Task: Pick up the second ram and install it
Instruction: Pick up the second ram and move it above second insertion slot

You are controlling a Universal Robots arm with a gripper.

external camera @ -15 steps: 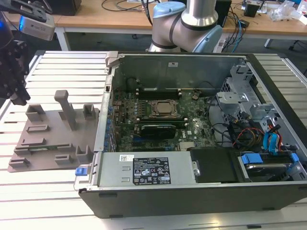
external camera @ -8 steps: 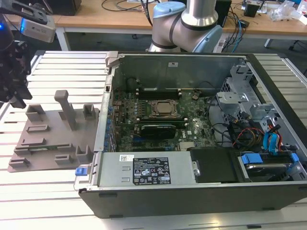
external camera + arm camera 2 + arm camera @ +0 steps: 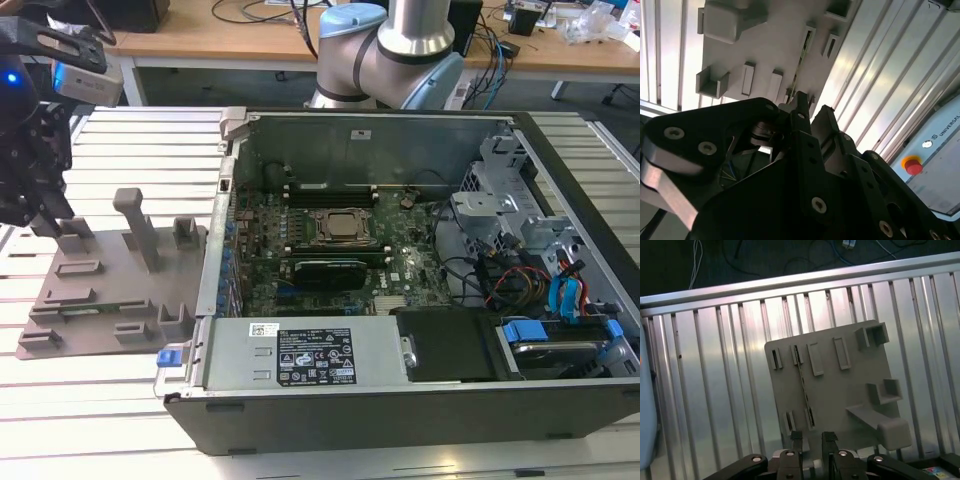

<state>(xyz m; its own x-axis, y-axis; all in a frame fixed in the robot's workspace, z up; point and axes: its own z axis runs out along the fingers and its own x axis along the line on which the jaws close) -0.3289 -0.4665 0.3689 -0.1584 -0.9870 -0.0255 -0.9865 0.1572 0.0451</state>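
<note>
Grey plastic tray lies flat on the slatted metal table. In the exterior view it sits at 9 o'clock of the open PC case, i.e. on the exterior view's left, with its edge just beside the case wall. The second ram is in the tray. In both wrist views it shows as a thin dark strip standing on edge, seated in narrow slots and running across the tray's flat part between the upright blocks. The gripper is over the tray. In the exterior view it hangs at approx. 10 o'clock of the tray, over the corner far from the case. Fingers are spread apart. A gap shows between the tips in both wrist views, with bare tray surface visible through it. The tips line up roughly with one end of the second ram but are clear of it, with no contact seen. Inside the case, the motherboard lies flat. The processor socket sits near its centre. The arm base stands at 12 o'clock of the case.
</note>
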